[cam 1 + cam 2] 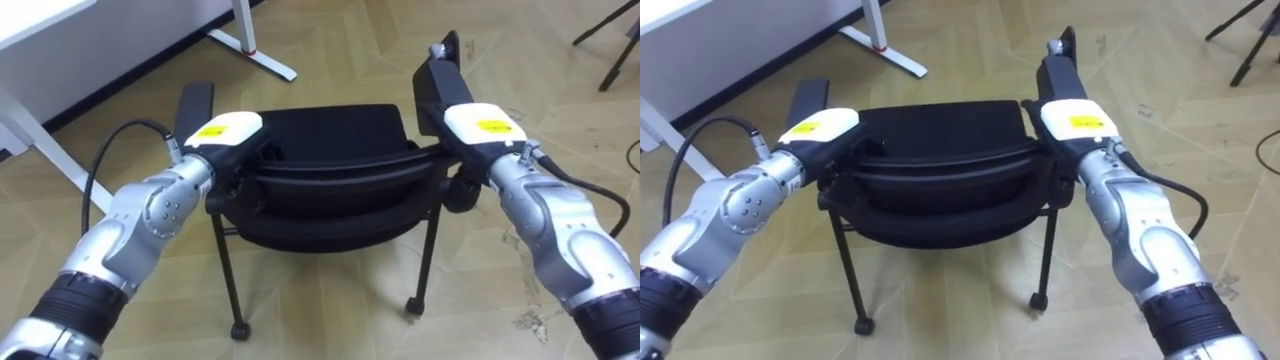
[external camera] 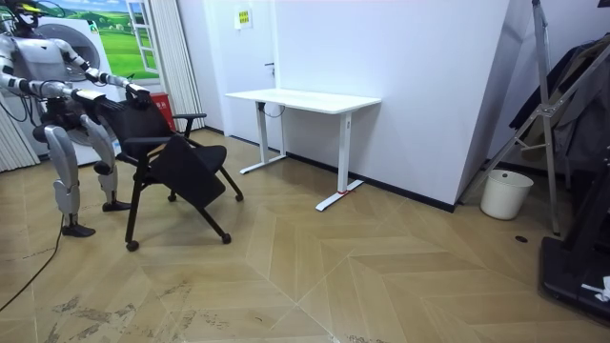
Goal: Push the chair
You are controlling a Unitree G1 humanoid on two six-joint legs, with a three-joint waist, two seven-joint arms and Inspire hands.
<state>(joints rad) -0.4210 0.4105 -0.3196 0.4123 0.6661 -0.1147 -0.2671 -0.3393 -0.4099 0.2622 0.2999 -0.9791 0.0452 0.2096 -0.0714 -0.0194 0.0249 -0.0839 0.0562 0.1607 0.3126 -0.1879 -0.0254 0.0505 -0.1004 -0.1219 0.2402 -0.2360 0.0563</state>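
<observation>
A black chair (image 1: 320, 165) on castors stands right in front of me, its seat folded down and its curved backrest (image 1: 940, 170) nearest me. My left hand (image 1: 225, 132) rests on the backrest's left end, dark fingers curled over its top rim. My right hand (image 1: 480, 125) sits at the backrest's right end, just under the right armrest (image 1: 437, 75). The room view shows me standing upright behind the chair (image 2: 176, 157) at that view's left, both arms stretched to its back.
A white desk (image 2: 305, 98) stands against the wall beyond the chair; its foot (image 1: 255, 50) lies just past the seat. A white bin (image 2: 505, 193) and a dark stand (image 2: 548, 124) are at the room view's right. Open wooden floor lies between.
</observation>
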